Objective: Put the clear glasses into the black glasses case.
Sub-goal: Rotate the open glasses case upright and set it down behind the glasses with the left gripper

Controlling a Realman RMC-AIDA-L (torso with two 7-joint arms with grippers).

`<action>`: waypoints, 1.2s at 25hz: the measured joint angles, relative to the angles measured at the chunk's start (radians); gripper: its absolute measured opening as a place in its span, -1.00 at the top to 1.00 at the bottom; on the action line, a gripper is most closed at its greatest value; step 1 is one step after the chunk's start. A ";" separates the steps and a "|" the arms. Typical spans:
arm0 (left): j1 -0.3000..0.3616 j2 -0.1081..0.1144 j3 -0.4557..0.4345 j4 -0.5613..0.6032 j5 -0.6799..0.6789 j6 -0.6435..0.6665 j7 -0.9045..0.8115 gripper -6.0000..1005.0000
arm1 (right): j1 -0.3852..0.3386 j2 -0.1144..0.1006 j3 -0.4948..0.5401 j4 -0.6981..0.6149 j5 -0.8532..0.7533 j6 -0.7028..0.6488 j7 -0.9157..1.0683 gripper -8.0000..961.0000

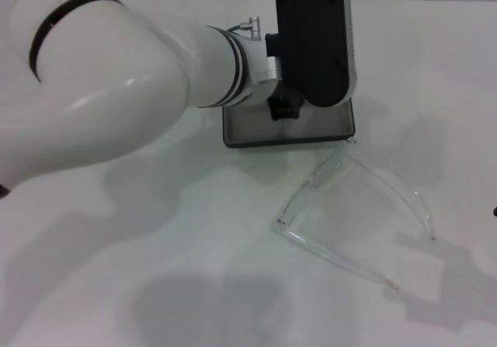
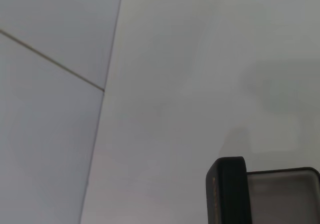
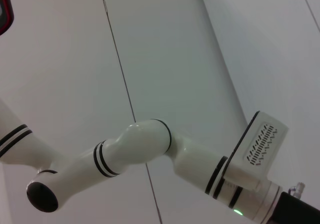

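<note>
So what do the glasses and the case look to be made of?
The glasses look like clear, glossy plastic: fully see-through lenses and arms, with bright glints along the edges. The case looks like matte black hard plastic or leatherette, which one I cannot tell; its rim is dark and dull, and its inside shows a smooth greyish lining. The left pincer sits over the open case.

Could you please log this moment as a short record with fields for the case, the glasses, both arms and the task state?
case: the black glasses case lies open on the white table, greyish lining showing, mostly hidden behind the left gripper
glasses: the clear glasses rest on the table just nearer the robot than the case, arms unfolded
left gripper: the left gripper is at the case; its jaws cannot be judged
right gripper: not in view
task state: glasses not yet in the case
</note>
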 joint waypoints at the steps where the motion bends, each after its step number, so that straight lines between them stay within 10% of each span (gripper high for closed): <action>1: -0.001 0.000 0.001 -0.003 0.000 -0.012 0.000 0.55 | 0.000 0.000 0.000 0.000 0.000 0.001 0.000 -0.68; 30: -0.030 -0.003 0.119 -0.153 0.001 -0.159 -0.025 0.51 | 0.022 0.000 0.011 -0.001 0.006 0.055 0.007 -0.66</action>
